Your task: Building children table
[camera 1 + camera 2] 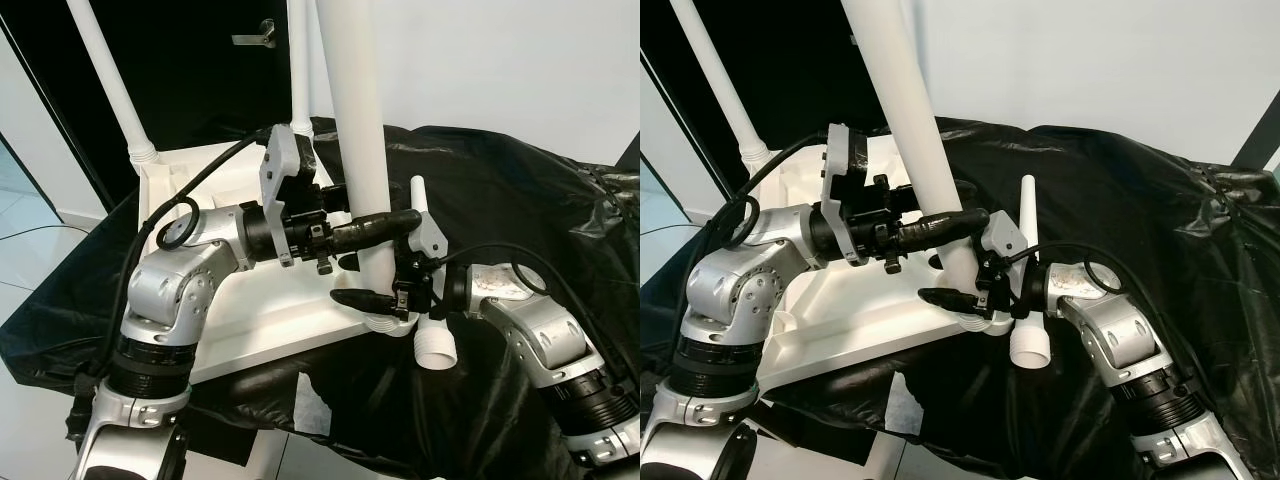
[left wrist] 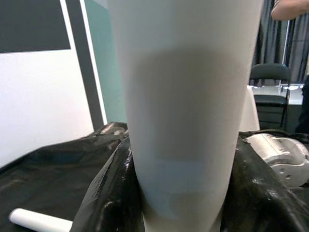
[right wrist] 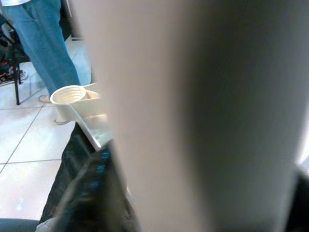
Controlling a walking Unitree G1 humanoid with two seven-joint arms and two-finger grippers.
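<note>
Left claw (image 1: 385, 228) clenched around the near white leg (image 1: 360, 130), fingers wrapped across it partway up the shaft. Right claw (image 1: 372, 300) sits just below, at the base of that same leg by the socket collar; cannot tell if it's clamped or loose.

Leg long axis near vertical, slightly tilted, wide end down into the corner of the upside-down white tabletop (image 1: 270, 320). Tabletop lies underside-up on the black sheet (image 1: 520, 190) covering the bench.

Count: three legs standing on the tabletop: the gripped one, one just behind the left claw (image 1: 298, 60), one at the far corner beyond the left arm (image 1: 110, 80). A fourth leg (image 1: 1028, 290) lies loose on the sheet just beside the right claw, wide threaded end toward the robot, narrow end pointing away.

Right wrist view: an open corner socket (image 3: 70, 95) past the gripped leg, and a person's jeans-clad legs (image 3: 43, 43) on the tiled floor behind.
</note>
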